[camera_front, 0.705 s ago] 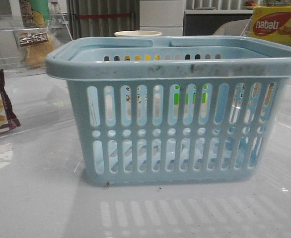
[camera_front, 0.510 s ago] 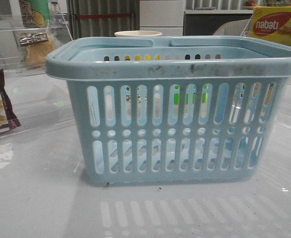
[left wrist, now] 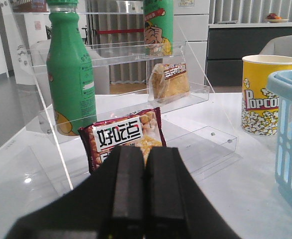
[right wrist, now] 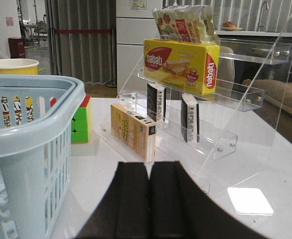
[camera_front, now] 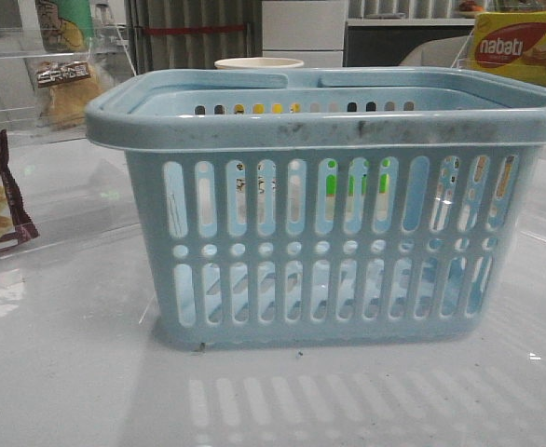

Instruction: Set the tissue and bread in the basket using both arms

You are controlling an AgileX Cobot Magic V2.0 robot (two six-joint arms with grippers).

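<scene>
Two black grippers sit with their flat, matte fingers pressed together, holding nothing: the left gripper (left wrist: pixel 145 199) and the right gripper (right wrist: pixel 149 199).

Ahead of the left gripper leans a glossy maroon-edged cracker packet (left wrist: pixel 123 137). Beyond it, on a clear acrylic shelf (left wrist: pixel 186 92), rests the bread (left wrist: pixel 169 80), golden-brown in crinkled clear plastic with a dark label strip. A smooth green bottle (left wrist: pixel 70 69) stands to one side, and a yellow popcorn cup (left wrist: pixel 262 93) stands well off to the other.

The basket (camera_front: pixel 334 209) is pale blue plastic, slotted and round-holed, with a thick scuffed rim; it sits close beside each gripper, its wall at the edge of both wrist views.

Ahead of the right gripper, a stepped clear rack (right wrist: pixel 220 132) carries a yellow nabati box (right wrist: pixel 182 64) and, lower, two dark upright packs, one of which looks like the tissue (right wrist: pixel 190 117).

Nothing in the front view has shifted since the earlier frames.

Open glossy tabletop (camera_front: pixel 68 372) lies in front of both grippers.
</scene>
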